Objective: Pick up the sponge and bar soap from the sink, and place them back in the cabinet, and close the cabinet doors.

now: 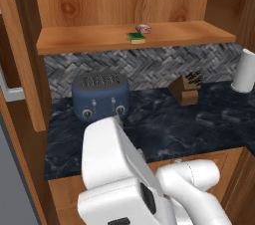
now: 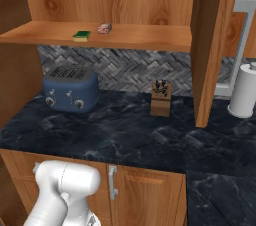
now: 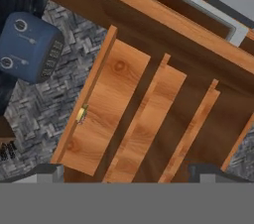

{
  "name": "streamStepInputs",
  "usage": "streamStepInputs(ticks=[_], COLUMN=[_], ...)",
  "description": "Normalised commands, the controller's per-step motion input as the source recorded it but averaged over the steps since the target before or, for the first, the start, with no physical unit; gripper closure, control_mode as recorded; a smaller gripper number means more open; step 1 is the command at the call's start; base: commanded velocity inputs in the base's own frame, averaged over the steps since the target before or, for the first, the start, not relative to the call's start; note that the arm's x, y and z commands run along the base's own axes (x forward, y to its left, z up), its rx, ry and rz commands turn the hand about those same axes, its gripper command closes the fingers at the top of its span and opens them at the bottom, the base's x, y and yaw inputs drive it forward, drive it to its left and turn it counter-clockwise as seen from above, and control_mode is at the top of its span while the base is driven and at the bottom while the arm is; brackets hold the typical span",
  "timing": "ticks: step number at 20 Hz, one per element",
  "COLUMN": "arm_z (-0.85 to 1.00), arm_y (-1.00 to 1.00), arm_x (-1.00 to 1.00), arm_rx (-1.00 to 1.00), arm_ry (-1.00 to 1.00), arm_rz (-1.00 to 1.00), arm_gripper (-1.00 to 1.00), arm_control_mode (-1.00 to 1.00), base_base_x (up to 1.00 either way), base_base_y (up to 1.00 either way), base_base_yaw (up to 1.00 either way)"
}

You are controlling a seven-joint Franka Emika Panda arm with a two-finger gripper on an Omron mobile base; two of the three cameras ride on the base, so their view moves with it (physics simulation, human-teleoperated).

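End effector (image 3: 127,181) gapes wide, empty; sponge (image 1: 136,38) and bar soap (image 1: 143,28) sit shelved at twelve o'clock, leaving door-closing.

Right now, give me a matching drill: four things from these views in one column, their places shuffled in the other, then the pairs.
Things:
1. dark green and yellow flat sponge
2. pinkish-red rounded bar soap
3. blue rounded toaster
4. brown wooden knife block

Places:
A. counter, under the shelf's left part
B. shelf, nearer the front edge
C. counter, under the shelf's right part
D. shelf, just behind its neighbour

Pairs: 1-B, 2-D, 3-A, 4-C
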Motion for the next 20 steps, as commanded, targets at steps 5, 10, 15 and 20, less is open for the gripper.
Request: streamStepInputs(ticks=[5, 10, 15, 20], arm_z=[0.0, -0.02, 0.0, 0.0], arm_y=[0.09, 0.18, 0.2, 0.18], arm_x=[0.18, 0.01, 0.0, 0.0], arm_rx=[0.0, 0.0, 0.0, 0.05], arm_ry=[-0.02, 0.0, -0.03, -0.02], arm_rz=[0.0, 0.0, 0.0, 0.0], arm_gripper=[-1.0, -1.0, -1.0, -1.0], arm_control_mode=[-1.0, -1.0, -1.0, -1.0], base_base_x=[0.0, 0.0, 0.0, 0.0], base_base_y=[0.0, 0.0, 0.0, 0.0], base_base_yaw=[0.0, 0.0, 0.0, 0.0])
